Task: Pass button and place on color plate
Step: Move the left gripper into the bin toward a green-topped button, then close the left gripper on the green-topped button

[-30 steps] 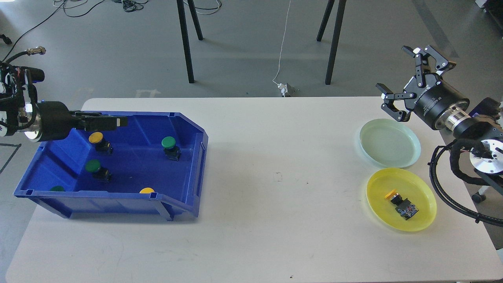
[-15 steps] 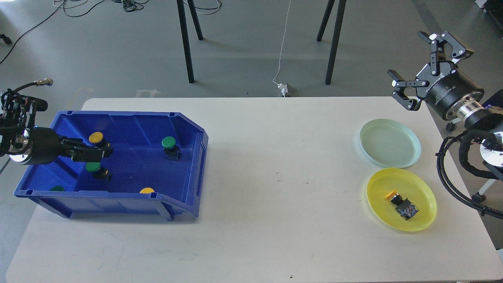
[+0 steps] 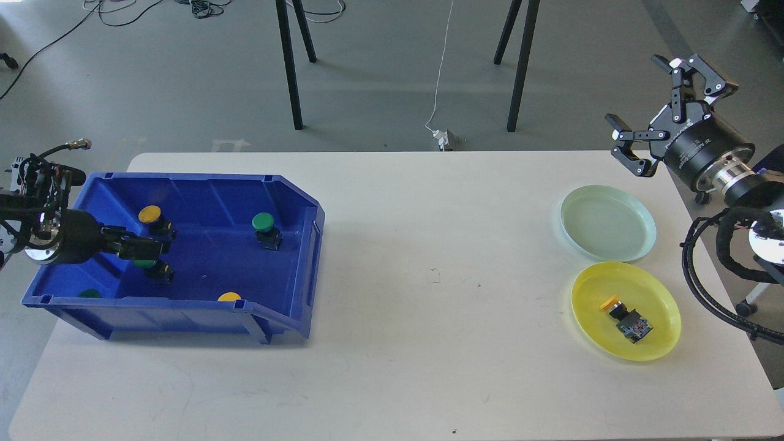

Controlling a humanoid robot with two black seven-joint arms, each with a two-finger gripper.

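The left gripper (image 3: 153, 248) reaches low inside the blue plastic bin (image 3: 288, 202), just over a green-capped push button (image 3: 147, 264); its jaw state cannot be told. The right gripper (image 3: 664, 113) hovers with jaws spread wide beyond the pale green round plate (image 3: 643, 229).

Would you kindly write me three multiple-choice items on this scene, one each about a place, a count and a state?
1. Where does the yellow-capped button outside the bin lie?
A. on the yellow plate
B. on the pale green plate
C. on the bare table

2. How many button caps show inside the blue bin?
A. three
B. five
C. seven

3. How does the right gripper stand?
A. shut on a button
B. open and empty
C. resting on a plate

Answers:
1 A: the button sits within the yellow plate.
2 B: three green and two yellow caps show in the blue bin.
3 B: the right gripper has its fingers spread, beyond the pale green plate.
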